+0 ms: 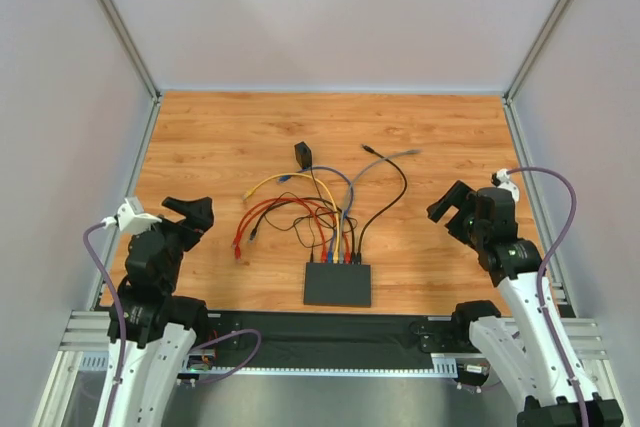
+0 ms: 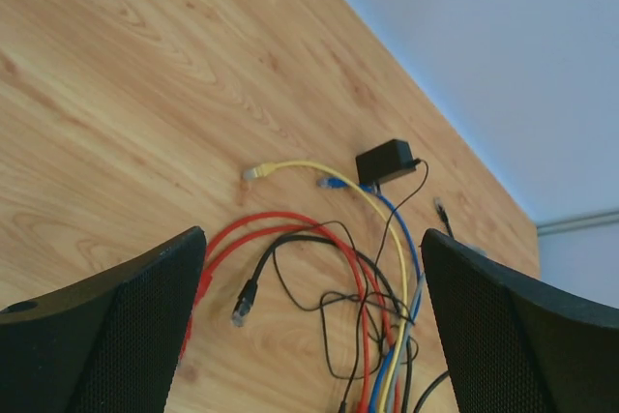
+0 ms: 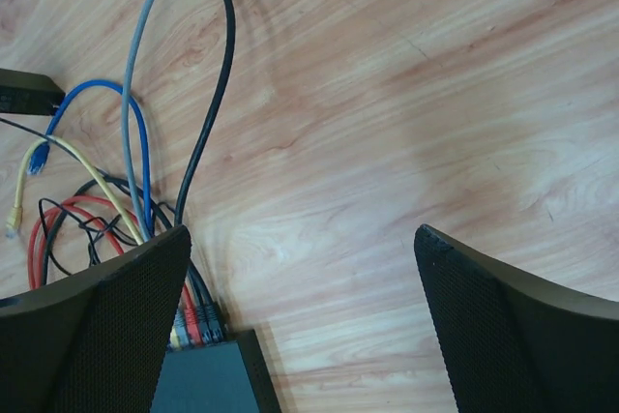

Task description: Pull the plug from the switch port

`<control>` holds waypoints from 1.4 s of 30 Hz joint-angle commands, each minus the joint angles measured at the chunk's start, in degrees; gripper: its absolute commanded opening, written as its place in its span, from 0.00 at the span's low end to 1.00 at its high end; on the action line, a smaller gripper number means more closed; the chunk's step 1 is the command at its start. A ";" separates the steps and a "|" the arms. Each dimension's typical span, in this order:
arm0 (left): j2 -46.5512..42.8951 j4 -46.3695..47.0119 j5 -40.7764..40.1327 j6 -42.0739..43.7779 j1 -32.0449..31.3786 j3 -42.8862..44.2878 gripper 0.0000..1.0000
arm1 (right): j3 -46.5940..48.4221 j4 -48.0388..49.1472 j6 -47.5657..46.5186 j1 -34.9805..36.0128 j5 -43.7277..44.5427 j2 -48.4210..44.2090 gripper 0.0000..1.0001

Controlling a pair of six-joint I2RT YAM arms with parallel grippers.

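The switch (image 1: 338, 285) is a flat black box at the near middle of the table, with several coloured plugs (image 1: 335, 258) in a row of ports on its far edge. In the right wrist view its corner (image 3: 208, 379) shows with red, grey and black plugs (image 3: 198, 321) seated. Cables in red, yellow, blue, grey and black fan out behind it (image 2: 387, 336). My left gripper (image 1: 190, 212) is open and empty, left of the cables. My right gripper (image 1: 455, 209) is open and empty, right of the switch.
A small black cube-shaped adapter (image 1: 303, 155) lies behind the cables, also in the left wrist view (image 2: 385, 162). Loose cable ends (image 1: 240, 247) lie left of the switch; a grey one (image 1: 412, 152) reaches back right. Grey walls enclose the wooden table (image 1: 220, 137).
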 commanded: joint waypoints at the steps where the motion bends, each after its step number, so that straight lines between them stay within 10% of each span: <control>1: 3.52 -2.42 5.02 0.68 -0.17 3.31 1.00 | 4.54 -4.51 1.83 0.13 -2.60 2.20 1.00; 11: 22.06 -4.09 15.27 5.51 -0.26 7.26 0.83 | 2.00 0.58 -0.80 0.22 -27.98 12.03 1.00; 19: 45.61 -14.10 30.68 16.83 -4.47 22.46 0.70 | 10.52 -4.95 -5.29 6.80 -32.23 22.86 1.00; 28: 52.31 -11.22 42.19 21.86 -15.18 28.63 0.59 | 14.48 -3.64 -7.83 15.43 -34.08 30.85 0.99; 36: 69.34 -10.77 50.90 30.12 -24.42 34.07 0.36 | 14.13 3.73 -13.36 15.34 -42.94 41.67 0.69; 39: 74.36 -9.81 53.01 32.50 -27.59 36.27 0.30 | 14.22 4.97 -15.65 15.34 -43.74 44.04 0.44; 42: 78.05 -8.49 55.21 34.26 -30.05 37.77 0.30 | 14.13 6.03 -16.62 15.34 -44.44 46.68 0.42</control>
